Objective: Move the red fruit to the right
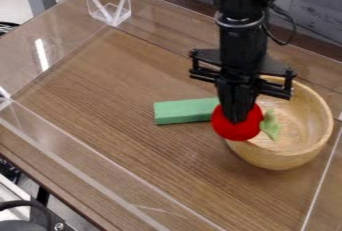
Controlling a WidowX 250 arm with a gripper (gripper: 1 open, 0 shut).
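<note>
**A:** Where is the red fruit [238,127] sitting?
**B:** Your end effector [238,113] is gripping it, hanging over the bowl's [301,147] left rim; the green block [182,112] is lying left of the bowl.
</note>
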